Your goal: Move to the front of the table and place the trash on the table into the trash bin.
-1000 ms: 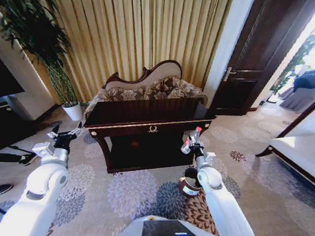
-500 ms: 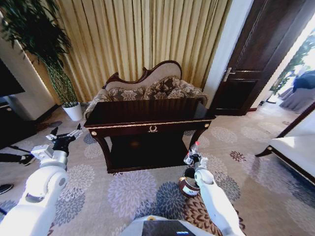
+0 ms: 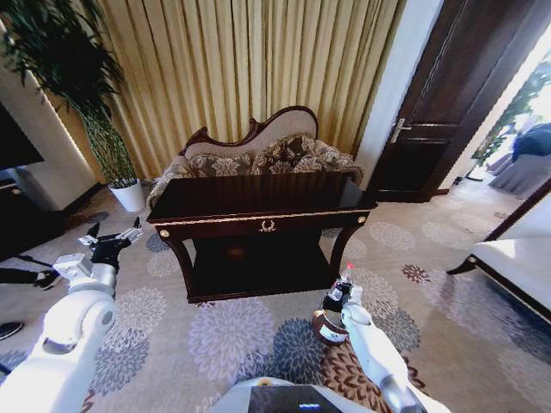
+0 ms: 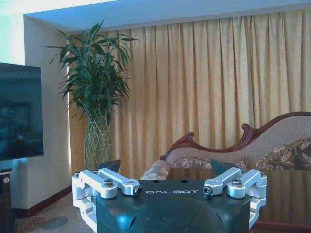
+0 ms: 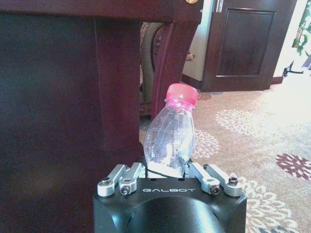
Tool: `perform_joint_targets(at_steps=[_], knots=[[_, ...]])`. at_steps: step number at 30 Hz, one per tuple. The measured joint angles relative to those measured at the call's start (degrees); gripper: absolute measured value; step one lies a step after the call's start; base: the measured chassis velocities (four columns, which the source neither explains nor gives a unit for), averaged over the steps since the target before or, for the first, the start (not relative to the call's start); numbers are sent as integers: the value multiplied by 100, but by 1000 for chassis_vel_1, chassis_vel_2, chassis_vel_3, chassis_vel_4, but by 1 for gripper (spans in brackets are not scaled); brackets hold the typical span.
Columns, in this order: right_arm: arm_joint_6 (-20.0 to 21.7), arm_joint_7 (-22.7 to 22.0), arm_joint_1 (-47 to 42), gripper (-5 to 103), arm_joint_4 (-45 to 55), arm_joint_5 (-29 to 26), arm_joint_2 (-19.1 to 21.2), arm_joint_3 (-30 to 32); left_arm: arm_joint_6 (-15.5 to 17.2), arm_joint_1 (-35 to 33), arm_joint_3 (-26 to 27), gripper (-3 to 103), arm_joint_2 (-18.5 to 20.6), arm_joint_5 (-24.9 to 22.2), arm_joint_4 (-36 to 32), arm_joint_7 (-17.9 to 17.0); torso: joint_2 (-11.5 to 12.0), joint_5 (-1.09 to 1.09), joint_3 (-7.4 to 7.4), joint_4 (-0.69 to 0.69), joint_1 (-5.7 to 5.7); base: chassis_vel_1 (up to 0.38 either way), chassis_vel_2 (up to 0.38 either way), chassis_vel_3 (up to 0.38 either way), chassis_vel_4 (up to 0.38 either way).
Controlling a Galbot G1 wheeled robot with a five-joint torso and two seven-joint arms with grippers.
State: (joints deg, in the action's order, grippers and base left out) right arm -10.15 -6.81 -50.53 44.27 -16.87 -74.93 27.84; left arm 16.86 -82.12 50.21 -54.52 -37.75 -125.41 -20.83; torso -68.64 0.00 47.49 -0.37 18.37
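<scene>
My right gripper [image 3: 337, 297] is shut on the clear plastic bottle [image 3: 343, 282], which stands upright with its red cap on top, low beside the table's front right leg and just above the trash bin [image 3: 325, 329]. The right wrist view shows the bottle [image 5: 171, 137] clamped between the fingers [image 5: 199, 171], with the dark table leg [image 5: 170, 53] behind it. The dark glossy table [image 3: 258, 196] with gold trim stands ahead. Out to the left of the table, my left gripper [image 3: 112, 234] is open and holds nothing; its spread fingers [image 4: 112, 166] show in the left wrist view.
A carved-back patterned sofa [image 3: 258, 155] sits behind the table before gold curtains. A potted plant [image 3: 95, 112] stands at the far left, a dark door [image 3: 448, 112] at the right. A white seat edge [image 3: 516, 258] lies to the right. Flowered carpet surrounds the table.
My right arm has lowered the bottle from beside the table's top edge down to just above the trash bin. The left arm has shifted a little.
</scene>
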Motion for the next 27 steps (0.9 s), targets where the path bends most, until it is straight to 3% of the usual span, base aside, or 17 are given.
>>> perform_joint_targets(at_steps=[8, 16, 22, 25, 27], knots=[[72, 1, 271, 30, -385, 58, 17, 99, -162, -73, 88, 100, 28, -13, -18, 62, 0, 2, 0, 2, 0, 0, 0, 0, 0], [156, 0, -87, 30, -54, -80, 358, 274, -258, -98, 96, 100, -32, -3, 9, 94, 0, -1, -1, -2, -1, 0, 0, 0, 0], [154, 0, -177, 30, 98, -125, 305, 325, -271, -97, 63, 100, -57, 6, -15, 98, 0, 0, 0, 1, -1, 0, 0, 0, 0], [154, 0, -215, 40, 169, -124, 251, 326, -272, -102, 62, 100, -46, 8, -62, 98, 0, 0, 0, 1, 0, 0, 0, 0, 0], [154, 0, -229, 40, 203, -123, 236, 328, -272, -102, 62, 100, -37, 8, -76, 98, 0, -1, 0, 1, -1, 0, 0, 0, 0]])
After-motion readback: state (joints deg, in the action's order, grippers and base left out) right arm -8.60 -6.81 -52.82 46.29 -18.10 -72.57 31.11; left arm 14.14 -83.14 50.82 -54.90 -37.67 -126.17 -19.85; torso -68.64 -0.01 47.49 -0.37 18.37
